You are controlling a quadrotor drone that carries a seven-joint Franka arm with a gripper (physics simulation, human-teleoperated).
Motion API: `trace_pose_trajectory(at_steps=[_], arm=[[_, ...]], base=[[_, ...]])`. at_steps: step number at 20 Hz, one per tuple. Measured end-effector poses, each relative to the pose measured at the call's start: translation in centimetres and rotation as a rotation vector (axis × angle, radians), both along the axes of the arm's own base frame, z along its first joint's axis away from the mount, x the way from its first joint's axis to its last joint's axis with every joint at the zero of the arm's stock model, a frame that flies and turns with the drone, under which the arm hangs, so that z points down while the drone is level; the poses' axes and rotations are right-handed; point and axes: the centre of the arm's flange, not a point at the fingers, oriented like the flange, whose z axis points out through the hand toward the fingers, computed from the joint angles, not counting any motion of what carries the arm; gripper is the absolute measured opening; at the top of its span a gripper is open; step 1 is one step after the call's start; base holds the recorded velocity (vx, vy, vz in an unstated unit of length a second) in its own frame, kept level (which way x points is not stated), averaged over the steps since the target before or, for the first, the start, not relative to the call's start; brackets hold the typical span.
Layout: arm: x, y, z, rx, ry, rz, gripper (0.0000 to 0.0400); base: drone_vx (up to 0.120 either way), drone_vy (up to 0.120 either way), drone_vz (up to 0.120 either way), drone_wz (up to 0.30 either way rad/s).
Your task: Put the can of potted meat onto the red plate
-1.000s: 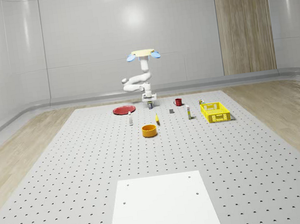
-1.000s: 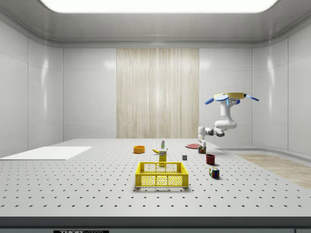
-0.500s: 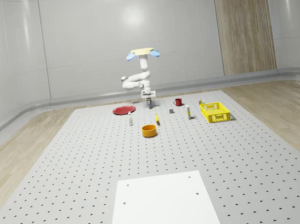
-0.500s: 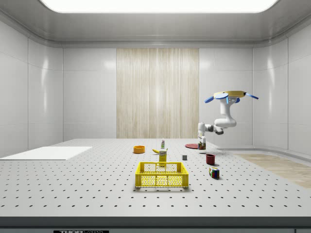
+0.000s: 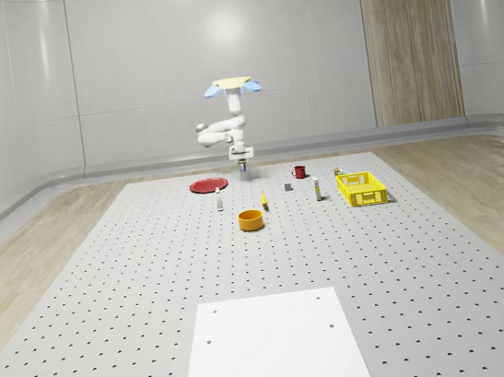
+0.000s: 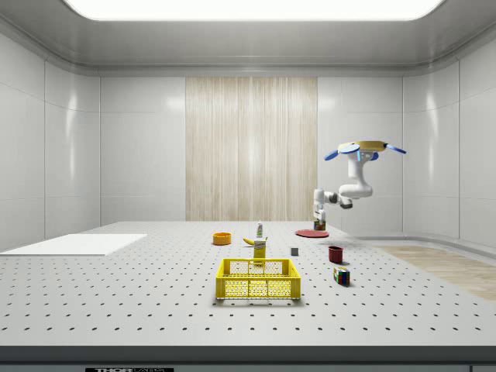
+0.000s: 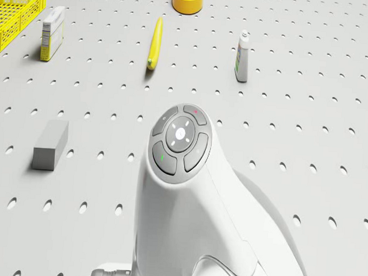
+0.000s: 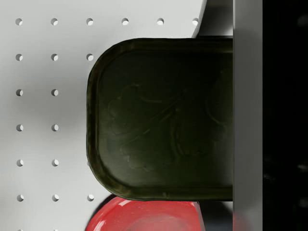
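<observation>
Drone: one quadrotor [image 5: 232, 85], hovering in the air above the far part of the worktop [image 5: 153, 285], close to the red plate [image 5: 206, 185] and a little to the whole-scene view's right of it.
Arm: one white arm [image 6: 350, 186], bent and hanging below the drone, its end pointing down.
Gripper: one gripper [image 5: 242, 163], well off the worktop, clamped on the can of potted meat [image 8: 161, 118].
Can of potted meat: one; in the wrist view its dark rounded-rectangle top sits hard against a gripper finger [image 8: 248, 115], lifted clear of the worktop, with the plate's rim just past one of its edges.
Red plate: one, flat on the worktop at the far side; in the side view it lies just below the gripper.
Yellow crate: one [image 5: 362, 189], on the whole-scene view's right.
Orange bowl: one [image 5: 251, 219], nearer the camera than the plate.
Red mug: one [image 5: 299, 172], standing between the plate and the crate.
Banana: one [image 7: 155, 43], lying flat.
Grey block: one [image 7: 50, 143], lying apart from the rest.
Small bottle: one [image 7: 242, 56], white, standing near the banana.
Box: one [image 7: 51, 33], white and yellow, beside the crate.
Colour cube: one [image 6: 340, 275], near the red mug in the side view.
White sheet: one [image 5: 271, 349], at the near end of the worktop.
</observation>
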Motion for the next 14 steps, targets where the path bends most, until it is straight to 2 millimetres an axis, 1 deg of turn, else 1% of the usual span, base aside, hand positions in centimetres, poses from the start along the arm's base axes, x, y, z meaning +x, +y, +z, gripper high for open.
trace_pose_trajectory(at_steps=[14], arm=[[0.00,0.00,-0.12,0.000,0.000,0.000,0.0286]], base=[[0.000,-0.120,0.000,0.000]])
